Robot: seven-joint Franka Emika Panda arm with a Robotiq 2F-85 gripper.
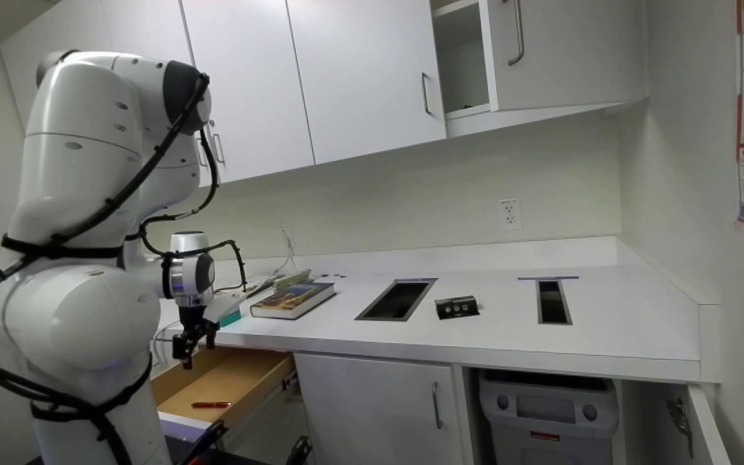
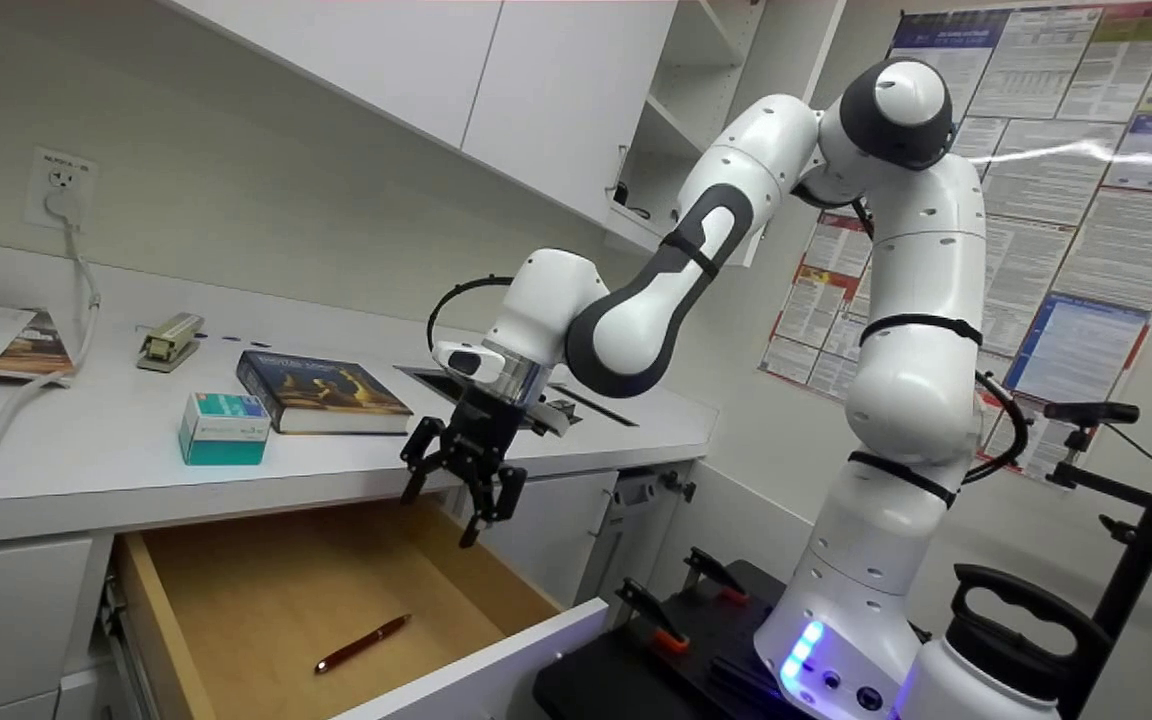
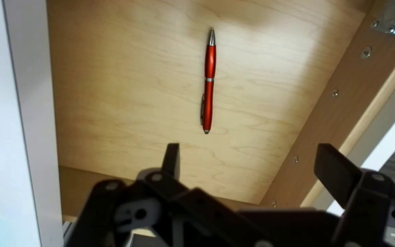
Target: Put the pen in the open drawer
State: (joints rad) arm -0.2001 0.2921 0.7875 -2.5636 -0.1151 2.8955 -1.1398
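A red pen (image 3: 209, 82) with silver trim lies flat on the tan wooden bottom of the open drawer (image 3: 125, 85). The pen shows inside the drawer in both exterior views (image 1: 211, 405) (image 2: 363, 643). The drawer (image 2: 266, 570) is pulled out below the counter and shows in both exterior views (image 1: 252, 374). My gripper (image 2: 439, 520) hangs above the drawer, near its inner side wall, apart from the pen. In the wrist view the gripper (image 3: 249, 147) has its fingers wide apart with nothing between them. The pen lies beyond the fingertips there.
The white counter edge (image 2: 336, 500) runs along the back of the drawer. On it are a teal and white box (image 2: 225, 430), a thick book (image 2: 326, 395) and a stapler (image 2: 170, 340). A cabinet door (image 1: 708, 426) stands open near a grey bin (image 1: 549, 413).
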